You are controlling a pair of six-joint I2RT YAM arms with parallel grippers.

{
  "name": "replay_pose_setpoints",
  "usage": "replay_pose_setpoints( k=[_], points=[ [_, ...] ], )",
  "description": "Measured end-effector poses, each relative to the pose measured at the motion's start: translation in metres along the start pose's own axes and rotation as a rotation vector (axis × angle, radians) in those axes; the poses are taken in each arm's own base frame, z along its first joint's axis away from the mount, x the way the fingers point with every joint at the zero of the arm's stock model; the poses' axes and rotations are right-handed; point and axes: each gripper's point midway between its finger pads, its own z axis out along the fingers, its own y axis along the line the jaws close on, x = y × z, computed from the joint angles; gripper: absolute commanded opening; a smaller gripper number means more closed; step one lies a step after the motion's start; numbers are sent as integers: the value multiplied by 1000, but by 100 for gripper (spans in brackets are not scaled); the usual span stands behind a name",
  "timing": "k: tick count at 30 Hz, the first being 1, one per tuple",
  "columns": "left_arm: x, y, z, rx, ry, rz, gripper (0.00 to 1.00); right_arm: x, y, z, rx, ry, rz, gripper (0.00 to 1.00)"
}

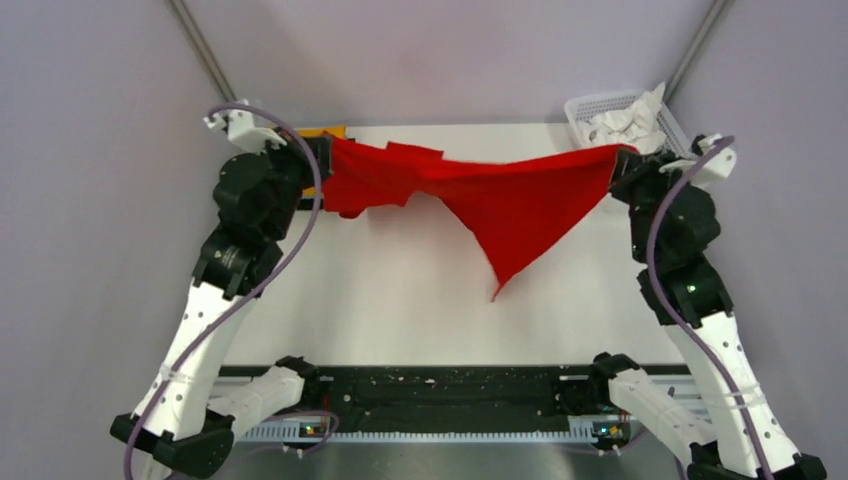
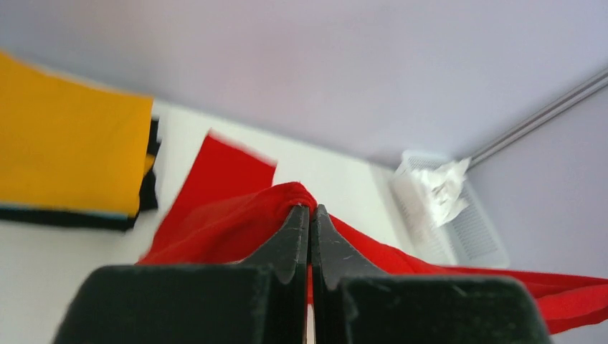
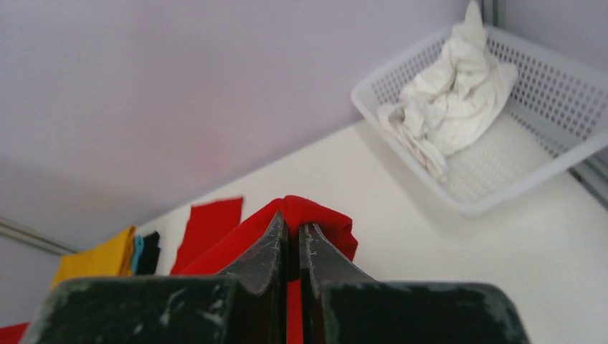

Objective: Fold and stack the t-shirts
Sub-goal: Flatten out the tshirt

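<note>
A bright red t-shirt (image 1: 500,195) hangs stretched in the air between my two grippers, above the far half of the table, with one point drooping toward the middle. My left gripper (image 1: 322,157) is shut on its left end; the cloth bunches over the shut jaws in the left wrist view (image 2: 287,195). My right gripper (image 1: 622,160) is shut on its right end, seen as a red fold in the right wrist view (image 3: 315,215). A stack with an orange shirt (image 2: 64,147) on top, over a black one (image 2: 147,190), lies at the far left. A crumpled white shirt (image 3: 448,107) lies in the basket.
A white plastic mesh basket (image 1: 600,106) stands at the far right corner, also in the right wrist view (image 3: 530,172). The white table (image 1: 400,300) lies below the hanging shirt. Grey walls and metal posts close in the back and sides.
</note>
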Motion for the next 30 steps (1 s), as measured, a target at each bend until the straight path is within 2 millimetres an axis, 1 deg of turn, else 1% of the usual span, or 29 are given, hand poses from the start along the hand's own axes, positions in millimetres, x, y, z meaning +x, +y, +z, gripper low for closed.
replay_pose_setpoints(
  k=[4, 5, 7, 8, 10, 13, 15, 16, 20, 23, 24, 25, 27, 28, 30],
  points=[
    [-66, -36, -28, 115, -146, 1, 0, -71, 20, -14, -54, -149, -10, 0],
    [-80, -45, -38, 151, -171, 7, 0, -90, 25, -20, -71, -188, -11, 0],
    [-101, -59, -55, 210, -214, 15, 0, -120, 32, -33, -104, -248, -14, 0],
    [-109, -66, -64, 241, -233, 21, 0, -133, 36, -41, -123, -276, -16, 0],
    [-124, -75, -85, 296, -269, 30, 0, -155, 41, -56, -161, -321, -23, 0],
    [-140, -87, -112, 371, -310, 47, 0, -183, 47, -84, -230, -385, -26, 0],
    [-153, -97, -133, 427, -343, 58, 0, -197, 51, -102, -278, -426, -27, 0],
    [-161, -103, -143, 457, -361, 64, 0, -204, 53, -112, -303, -444, -29, 0],
    [-181, -121, -174, 554, -407, 84, 0, -220, 56, -134, -356, -491, -39, 0],
    [-191, -130, -186, 595, -425, 93, 0, -230, 57, -143, -371, -516, -45, 0],
    [-192, -131, -186, 599, -429, 94, 0, -232, 57, -144, -372, -521, -45, 0],
    [-194, -132, -185, 598, -432, 96, 0, -232, 57, -144, -369, -522, -49, 0],
    [-194, -131, -175, 575, -429, 96, 0, -230, 55, -141, -355, -518, -50, 0],
    [-193, -129, -165, 552, -426, 92, 0, -227, 53, -138, -340, -513, -50, 0],
    [-186, -121, -136, 481, -406, 84, 0, -217, 47, -126, -300, -493, -51, 0]
  ],
)
